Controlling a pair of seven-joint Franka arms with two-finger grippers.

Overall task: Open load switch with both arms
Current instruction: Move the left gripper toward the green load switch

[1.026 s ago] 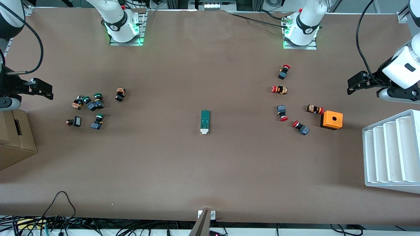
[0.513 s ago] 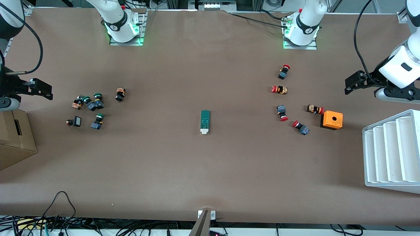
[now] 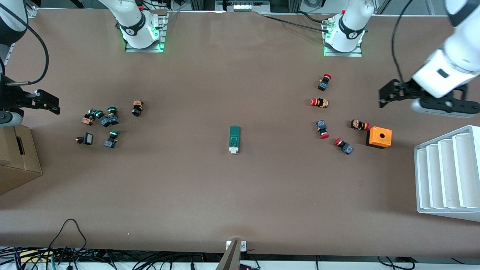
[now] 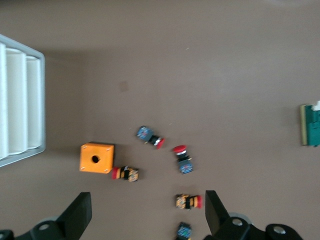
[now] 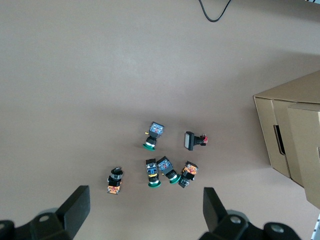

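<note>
The load switch (image 3: 234, 139), a narrow dark-green block with a white end piece, lies alone in the middle of the table, and its edge shows in the left wrist view (image 4: 311, 125). My left gripper (image 3: 383, 98) (image 4: 146, 207) hangs open and empty over the table beside the red-capped push-buttons, well apart from the switch. My right gripper (image 3: 56, 104) (image 5: 145, 205) waits open and empty over the right arm's end of the table, beside the green-capped push-buttons. The switch does not show in the right wrist view.
Red-capped push-buttons (image 3: 321, 102) and an orange box with a hole (image 3: 379, 137) (image 4: 97, 157) lie toward the left arm's end, by a white slotted tray (image 3: 446, 172). Green-capped push-buttons (image 3: 107, 120) (image 5: 160, 172) and a cardboard box (image 3: 17, 161) (image 5: 292, 135) are at the right arm's end.
The left arm has swung its gripper from the table's end toward the red-capped push-buttons and the middle. The right arm and the switch have not moved.
</note>
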